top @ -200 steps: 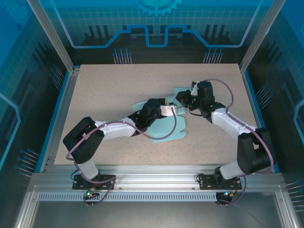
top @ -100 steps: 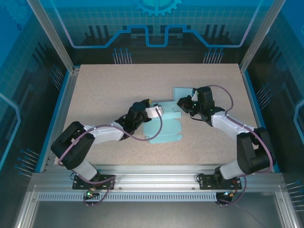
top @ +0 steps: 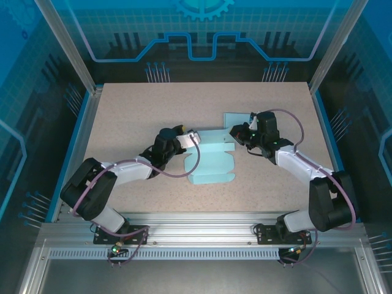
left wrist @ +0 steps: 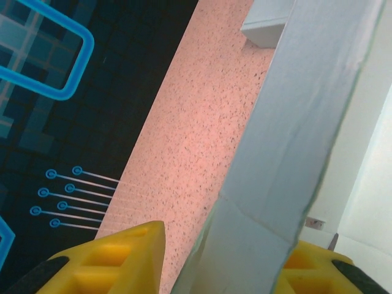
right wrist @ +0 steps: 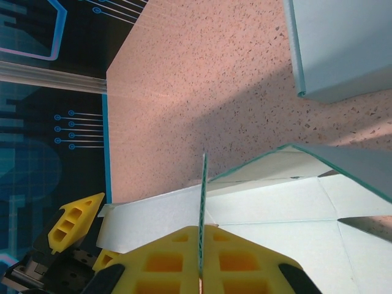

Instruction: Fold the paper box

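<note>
- Top external view: the paper box (top: 211,164) lay near the middle of the table (top: 131,113), most of it a flat, pale blue sheet, with one flap standing up at its far right corner.
- The left gripper (top: 191,138) sat at the sheet's far left edge. A second earlier it had reached much further right, over the middle of the sheet, and the left arm had since drawn back towards the left.
- The right gripper (top: 236,133) was at the sheet's far right edge, close to where it had been earlier.
- Left wrist view: a raised panel of the paper box (left wrist: 288,153) stood between the yellow fingers (left wrist: 125,260) of the left gripper (left wrist: 217,269). The jaws were apart, with a strip of table showing between the panel and one finger.
- Right wrist view: the right gripper (right wrist: 201,260) had its jaws closed on a thin, upright edge of the paper box (right wrist: 275,205), and the left gripper (right wrist: 76,223) showed at the far end of a white flap.
</note>
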You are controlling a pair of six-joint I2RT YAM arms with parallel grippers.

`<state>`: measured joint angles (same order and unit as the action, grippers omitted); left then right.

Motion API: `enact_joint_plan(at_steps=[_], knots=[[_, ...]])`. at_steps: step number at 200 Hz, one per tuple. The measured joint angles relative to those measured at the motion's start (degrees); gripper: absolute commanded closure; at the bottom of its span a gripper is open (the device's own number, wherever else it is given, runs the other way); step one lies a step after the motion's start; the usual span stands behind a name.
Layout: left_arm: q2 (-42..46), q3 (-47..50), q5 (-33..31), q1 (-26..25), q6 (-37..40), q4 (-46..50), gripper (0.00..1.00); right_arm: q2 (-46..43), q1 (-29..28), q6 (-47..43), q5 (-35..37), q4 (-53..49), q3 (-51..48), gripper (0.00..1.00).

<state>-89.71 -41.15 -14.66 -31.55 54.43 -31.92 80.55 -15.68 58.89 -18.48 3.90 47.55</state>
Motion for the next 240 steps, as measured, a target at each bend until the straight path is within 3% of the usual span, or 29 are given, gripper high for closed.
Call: enact_joint_plan(at_steps=[29,57,74,104,163,200,240], knots=[[-1.77,-2.36,1.05,0.0,1.29,0.24,0.84,-0.42,0.0,-0.07,0.07,-0.48,0.0,0.91],[-1.97,-3.39,1.66,0.0,1.44,1.97,0.93,-0.42,0.0,-0.42,0.04,-0.96,0.0,0.9],[-1.97,-3.43,1.86,-0.15,1.53,2.71,0.93,-0.48,0.0,-0.9,0.07,-1.6,0.0,0.85],[-1.29,-3.04,1.18,-1.81,1.62,4.74,0.93,-3.08,0.0,-3.04,1.11,-5.18,-0.44,0.68],[2.08,0.44,-1.6,-6.12,0.98,7.74,0.96,-18.53,0.33,-10.82,9.62,-21.24,-0.76,0.38],[-0.61,0.96,-5.51,-7.45,2.1,2.71,0.96,-23.21,0.74,-14.36,13.7,-30.42,3.13,0.35],[-5.97,-1.88,-9.62,-8.68,3.56,0.04,0.96,-19.41,0.74,-17.33,13.09,-33.24,6.25,0.35]])
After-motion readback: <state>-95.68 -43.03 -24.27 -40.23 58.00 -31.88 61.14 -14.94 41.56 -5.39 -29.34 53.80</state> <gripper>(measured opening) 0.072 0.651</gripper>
